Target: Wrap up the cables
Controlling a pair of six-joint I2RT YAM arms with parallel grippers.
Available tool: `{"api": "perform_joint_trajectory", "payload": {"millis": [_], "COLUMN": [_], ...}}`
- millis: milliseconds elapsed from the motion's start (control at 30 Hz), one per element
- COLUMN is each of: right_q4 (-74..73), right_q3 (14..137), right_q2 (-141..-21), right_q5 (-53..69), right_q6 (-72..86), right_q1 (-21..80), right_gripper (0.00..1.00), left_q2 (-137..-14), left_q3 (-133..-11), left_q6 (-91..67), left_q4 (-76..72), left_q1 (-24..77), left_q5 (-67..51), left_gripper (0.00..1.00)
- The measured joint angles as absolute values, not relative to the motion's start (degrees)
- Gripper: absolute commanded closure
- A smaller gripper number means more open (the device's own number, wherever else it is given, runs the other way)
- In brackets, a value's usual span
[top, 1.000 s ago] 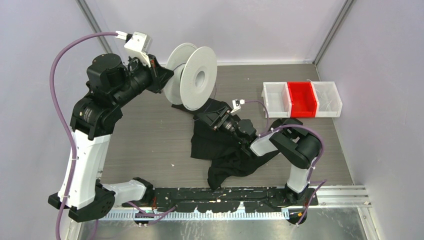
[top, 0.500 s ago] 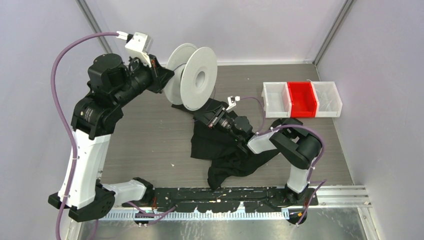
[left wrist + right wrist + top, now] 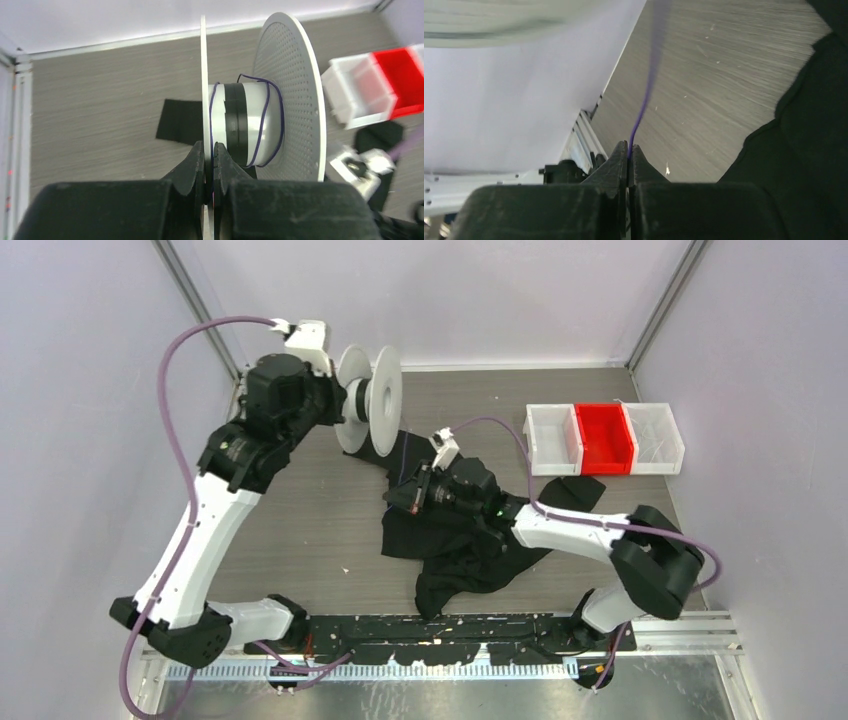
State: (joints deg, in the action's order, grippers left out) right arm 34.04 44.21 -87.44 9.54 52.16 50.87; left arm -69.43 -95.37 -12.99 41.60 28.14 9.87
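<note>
The right gripper [image 3: 629, 150] is squeezed shut on the thin purple cable [image 3: 642, 107], which runs straight from it up past the right side of the white plastic spool [image 3: 287, 95] that the left gripper [image 3: 209, 150] pinches by its rim.

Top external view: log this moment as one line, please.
left fingers: shut on spool | right fingers: shut on cable | cable: few loose turns on hub
</note>
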Motion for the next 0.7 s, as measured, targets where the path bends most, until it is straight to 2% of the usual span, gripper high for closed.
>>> {"api": "perform_joint_trajectory", "payload": {"millis": [133,300,433,700], "right_q4": [16.29,0.97,-5.06,-7.53], "right_q3": [55.02,66.28,70.41,70.48], "right_q2": [-83.42,-82.87,-83.37,-83.13], "right_q5": [10.90,16.05,20.58,23.11], "right_q6": [41.43,33.71,32.14,31.90], "right_q1": [53.65,54.46,54.19,54.22], "right_gripper": [0.99,0.99,0.99,0.99], "left_q2": [-72.71,-74.87,-74.87,-74.48], "left_q3": [-93.47,-92.09,-91.31,-90.59], "left_q6": [-10.09,-8.58,-8.58,-9.10], "left_q4": [41.56,41.54,41.15,39.29], "left_q1": [34.13,37.93,37.85,37.71], "left_q5": [18.96,22.46,25.52,30.11], "left_gripper": [1.00,1.00,1.00,1.00]}}
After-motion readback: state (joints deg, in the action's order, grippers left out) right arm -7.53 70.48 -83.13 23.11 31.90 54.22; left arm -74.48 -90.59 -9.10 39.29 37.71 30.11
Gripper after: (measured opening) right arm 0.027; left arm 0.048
